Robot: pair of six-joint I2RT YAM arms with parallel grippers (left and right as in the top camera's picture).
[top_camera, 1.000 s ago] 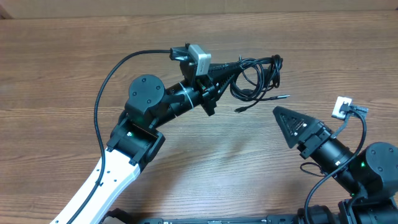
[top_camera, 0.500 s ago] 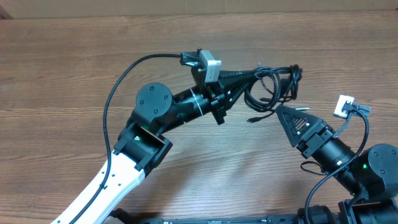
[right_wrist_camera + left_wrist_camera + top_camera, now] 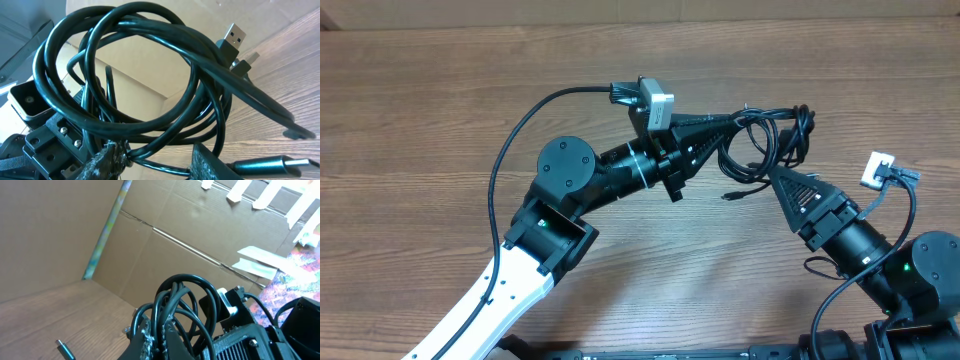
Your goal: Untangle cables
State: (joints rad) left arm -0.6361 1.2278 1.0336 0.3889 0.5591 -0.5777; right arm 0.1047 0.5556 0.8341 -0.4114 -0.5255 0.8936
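Observation:
The cables (image 3: 772, 140) are a knotted bundle of thin black loops, held above the wooden table (image 3: 430, 90). My left gripper (image 3: 744, 123) is shut on several strands at the bundle's left side; in the left wrist view its fingers (image 3: 145, 336) pinch the strands while the loops (image 3: 186, 297) rise above them. My right gripper (image 3: 775, 177) points into the bundle from below right. In the right wrist view its jaws (image 3: 160, 161) stand apart with a few strands crossing the gap. A USB plug (image 3: 233, 38) sticks out at the upper right. One loose plug end (image 3: 732, 195) dangles below the bundle.
A thick black wire (image 3: 510, 150) arcs from the left arm's camera (image 3: 655, 100) over the table. A white connector (image 3: 875, 170) sits on the right arm. Cardboard walls (image 3: 165, 235) stand behind the table. Another plug tip (image 3: 64, 350) hangs over the wood.
My left gripper has carried the bundle to the right and a little nearer to me. The right gripper has moved up into the bundle and its jaws have narrowed round some strands.

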